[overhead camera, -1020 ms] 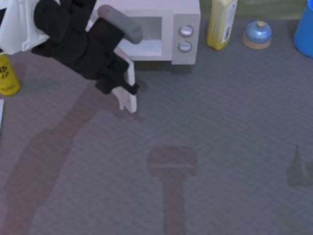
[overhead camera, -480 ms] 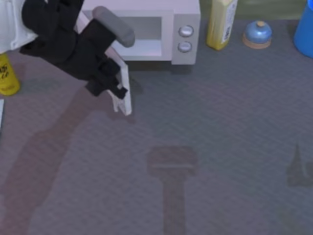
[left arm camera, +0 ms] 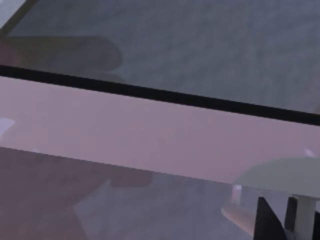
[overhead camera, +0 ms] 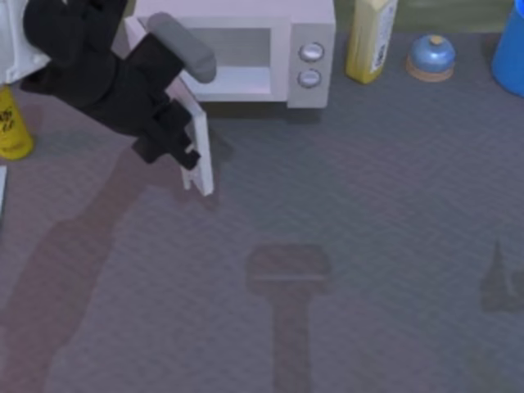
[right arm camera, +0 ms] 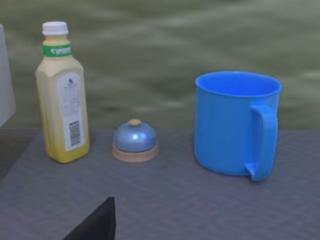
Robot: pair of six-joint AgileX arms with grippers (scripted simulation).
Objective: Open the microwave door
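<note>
The microwave (overhead camera: 246, 49) stands at about twelve o'clock on the surface (overhead camera: 352, 246), its back to the far edge and its two round knobs (overhead camera: 310, 65) on the panel at the right end of its front. That leaves the hinge on the left end, which is why the left arm works here. The microwave door (overhead camera: 201, 147) stands swung well out from the body, pointing roughly toward six o'clock, and the cavity shows open behind it.

The left gripper (overhead camera: 176, 147) sits at about ten o'clock, close against the door's free edge. Its fingers look closed on that edge, though the dark wrist covers the contact, so the grip is a judgement. The left wrist view shows the door's pale face crossing the whole picture with a dark edge line, which fits a hand held close and flat to the panel so it can follow the door's arc.

The door seems a little short of a right angle to the front; a little more swing toward nine o'clock would finish the task. The risk is dragging the light microwave sideways if the pull leaves the arc.

The right arm is parked out of the top view; whether its fingers are open cannot be told. Its wrist view looks at a yellow bottle (right arm camera: 61, 95), a small bell (right arm camera: 135, 141) and a blue mug (right arm camera: 235, 122) standing apart.
</note>
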